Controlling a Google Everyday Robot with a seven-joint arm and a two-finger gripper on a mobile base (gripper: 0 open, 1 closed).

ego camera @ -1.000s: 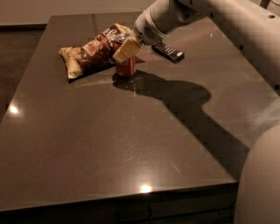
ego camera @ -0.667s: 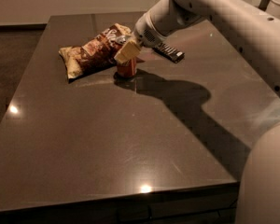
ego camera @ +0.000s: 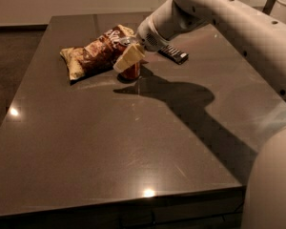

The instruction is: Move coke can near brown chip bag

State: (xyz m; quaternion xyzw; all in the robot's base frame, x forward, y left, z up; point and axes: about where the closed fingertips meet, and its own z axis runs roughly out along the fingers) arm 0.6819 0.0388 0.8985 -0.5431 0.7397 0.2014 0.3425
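The coke can [ego camera: 131, 71] is a small red can standing upright on the dark table [ego camera: 133, 142], right beside the near right edge of the brown chip bag [ego camera: 93, 53]. The bag is crinkled, brown and tan with white script, and lies flat at the table's far left. My gripper [ego camera: 129, 57] comes in from the upper right and sits over the can's top half. One tan finger [ego camera: 127, 58] covers the can's front and the other is hidden behind it. The gripper is open at the can, and the can's top is hidden.
A small flat black candy bar [ego camera: 174, 54] lies on the table just right of the can, behind my arm. My white arm [ego camera: 219, 18] crosses the far right of the table and casts a shadow across its middle. The table's front edge is near the bottom of the view.
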